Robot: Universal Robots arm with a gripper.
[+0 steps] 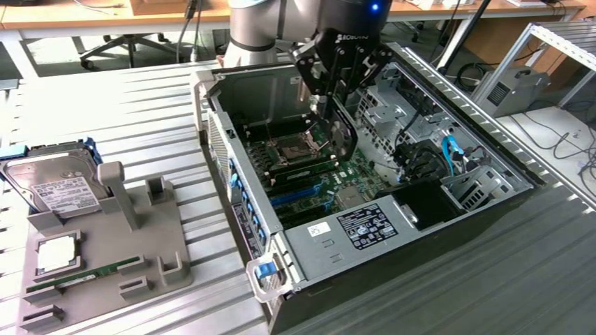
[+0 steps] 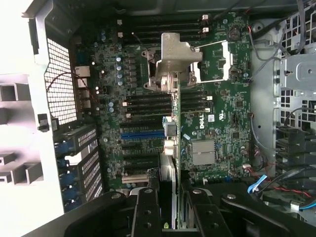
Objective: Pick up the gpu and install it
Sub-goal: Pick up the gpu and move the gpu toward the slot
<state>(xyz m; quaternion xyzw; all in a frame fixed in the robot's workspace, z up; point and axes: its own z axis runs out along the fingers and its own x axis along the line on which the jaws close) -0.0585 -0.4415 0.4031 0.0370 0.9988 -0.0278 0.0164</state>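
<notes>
- The hand (image 1: 328,94) is clenched on the gpu (image 1: 343,136). In the wrist view its dark fingers (image 2: 147,212) stand one on each side of the card, with the card's thin edge between them.
- The picking up is therefore done. The gpu hangs under the hand inside the open computer case (image 1: 212,112), which stands on the table (image 1: 112,105).
- In the exterior view the card is a narrow dark plate. Its long axis points down from the hand toward the motherboard (image 2: 217,123), tilted a little and not lying flat.
- In the wrist view the gpu (image 2: 168,168) is seen edge-on. Its far end, with some silver metal on it, reaches past the blue slot and over the region of the CPU socket.
- The relation that matters is the card's edge against the slot. In the wrist view the line of the card runs across the lines of the slots, not along them. So I judge that the card is not yet lined up with a slot, though the perspective makes this uncertain.
- I cannot tell if the lower end touches the board. From the exterior view it seems to be above it, near but apart.
- The silver CPU socket frame (image 2: 173,54) lies under and beside the card's far end.
- The grey fixture (image 1: 149,237) with the hard drive (image 1: 61,192) and the RAM stick (image 1: 84,276) is well apart from the hand, toward the exterior view's left.
</notes>
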